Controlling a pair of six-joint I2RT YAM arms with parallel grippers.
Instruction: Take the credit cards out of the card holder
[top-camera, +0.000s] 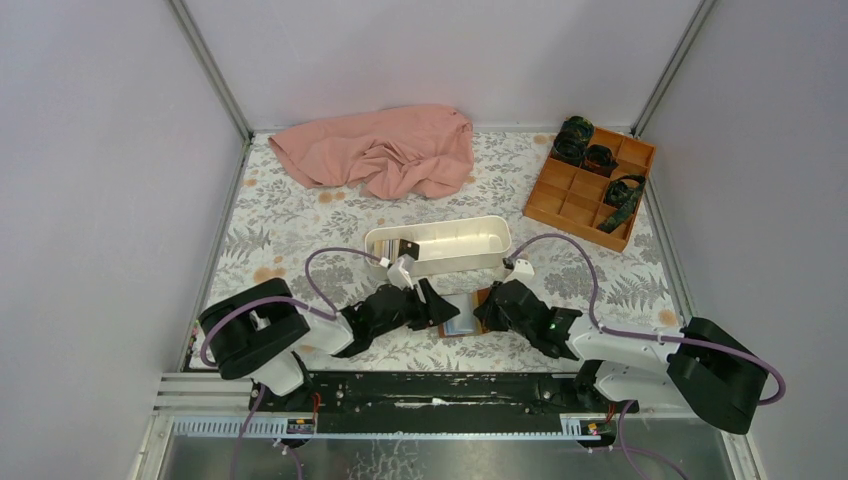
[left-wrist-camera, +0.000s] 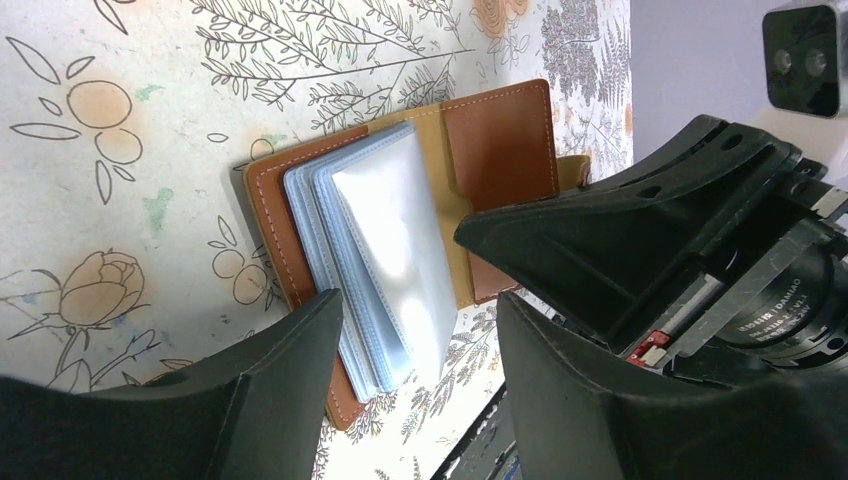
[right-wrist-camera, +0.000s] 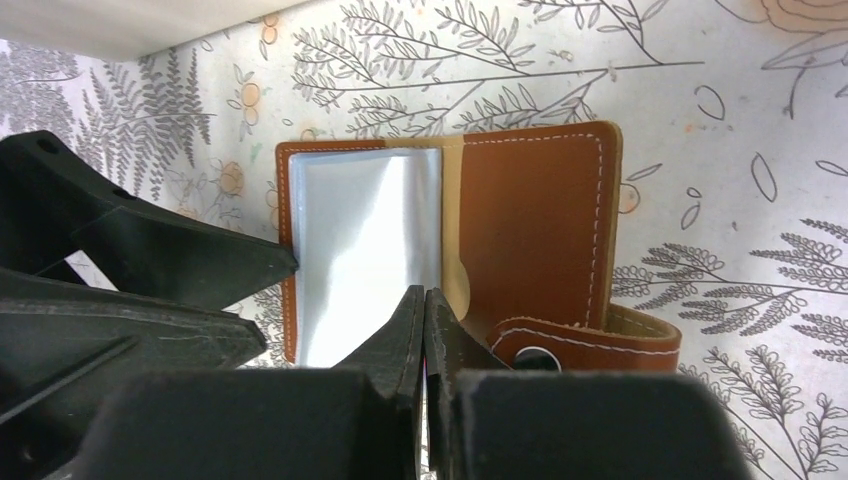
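The card holder (right-wrist-camera: 540, 220) lies open on the flowered surface (top-camera: 300, 230), just on the near side of the white tray (top-camera: 470, 235), between my two grippers. Its clear sleeves (right-wrist-camera: 360, 250) fan over the left half, and I cannot tell whether credit cards sit in them. My right gripper (right-wrist-camera: 425, 315) is closed tight at the sleeves' near edge by the spine; whether it pinches anything I cannot tell. My left gripper (left-wrist-camera: 420, 345) stands wide at the holder's left side.

Pale lilac walls (top-camera: 100, 150) around a floral-print tabletop (top-camera: 300, 225)
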